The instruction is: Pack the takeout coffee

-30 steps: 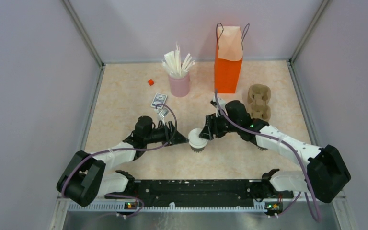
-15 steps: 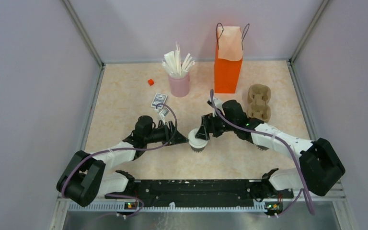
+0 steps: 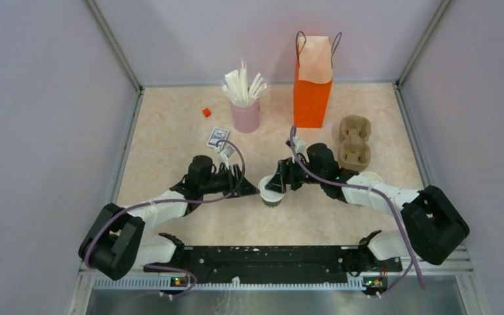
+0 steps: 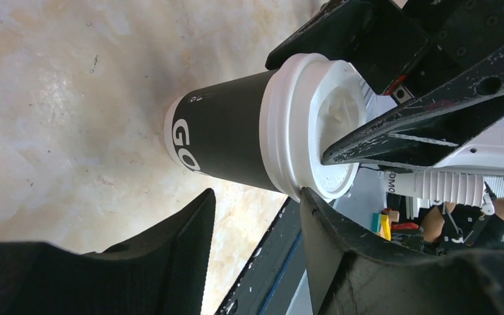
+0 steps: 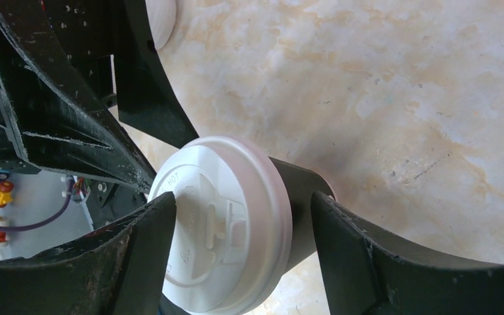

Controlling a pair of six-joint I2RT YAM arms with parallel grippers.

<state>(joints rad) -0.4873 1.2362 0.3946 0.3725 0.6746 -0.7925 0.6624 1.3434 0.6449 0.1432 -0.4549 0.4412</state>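
The takeout coffee (image 3: 272, 191), a dark paper cup with a white lid, stands upright on the table between both arms. My right gripper (image 3: 278, 183) is open and straddles its top. In the right wrist view one finger (image 5: 138, 249) overlaps the lid (image 5: 223, 223) and the other finger (image 5: 354, 249) sits beside the cup wall with a gap. My left gripper (image 3: 252, 191) is open just left of the cup. In the left wrist view the cup (image 4: 236, 138) lies beyond the fingertips (image 4: 200, 216), one tip touching the lid rim. The orange bag (image 3: 312, 92) stands open at the back.
A pink holder of white sticks (image 3: 245, 115) stands left of the bag, with a small red block (image 3: 206, 112) and packets (image 3: 218, 138) nearby. A cardboard cup carrier (image 3: 355, 141) lies to the right. A loose white lid (image 3: 371, 177) peeks out behind the right arm.
The right arm has stretched further left and lower over the cup, and its jaws have spread wider around the lid. The left arm and the cup have barely moved.
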